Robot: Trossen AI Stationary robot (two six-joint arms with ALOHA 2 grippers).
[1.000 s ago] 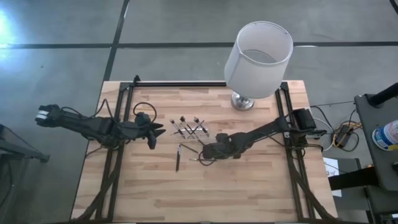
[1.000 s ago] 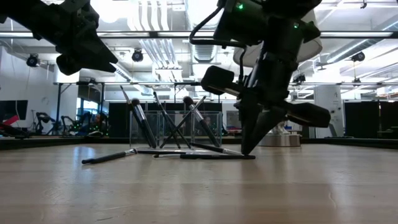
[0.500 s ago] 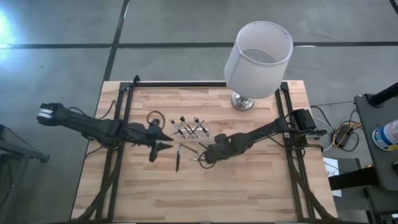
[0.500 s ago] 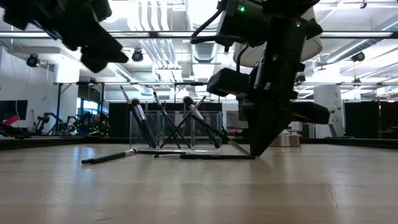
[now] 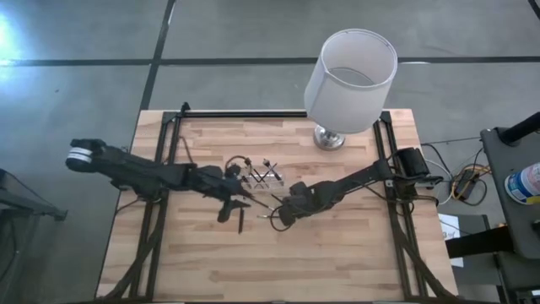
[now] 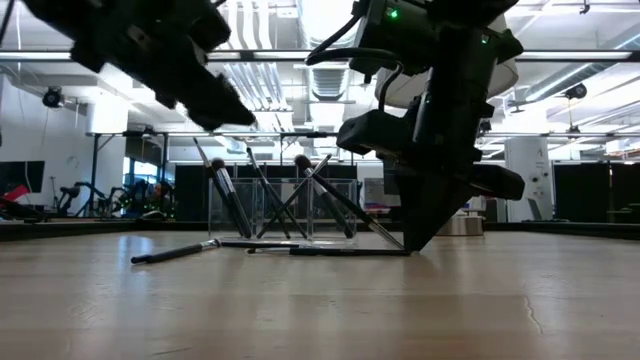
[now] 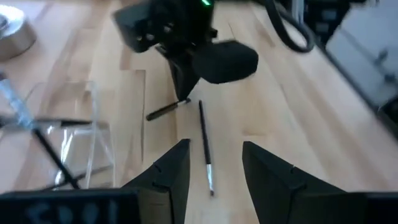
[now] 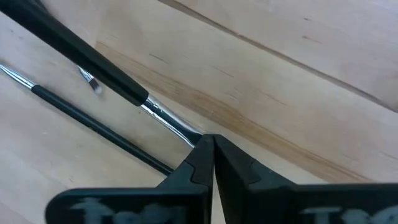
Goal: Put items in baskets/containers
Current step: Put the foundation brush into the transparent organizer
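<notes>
Centre frame, the right hand (image 5: 277, 211) is clenched on a brush (image 8: 163, 119), tip at the bench (image 5: 337, 253). The left hand (image 7: 211, 169) hangs released above another (image 7: 206, 148). Several stand in the clear tray (image 6: 283, 208); roughly three remain out.

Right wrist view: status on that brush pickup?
Right gripper shut on thin silver-shafted brush, tip at the wood. Left gripper open above loose dark-ended brush. Clear plastic tray holds several brushes. Nothing in the way.
</notes>
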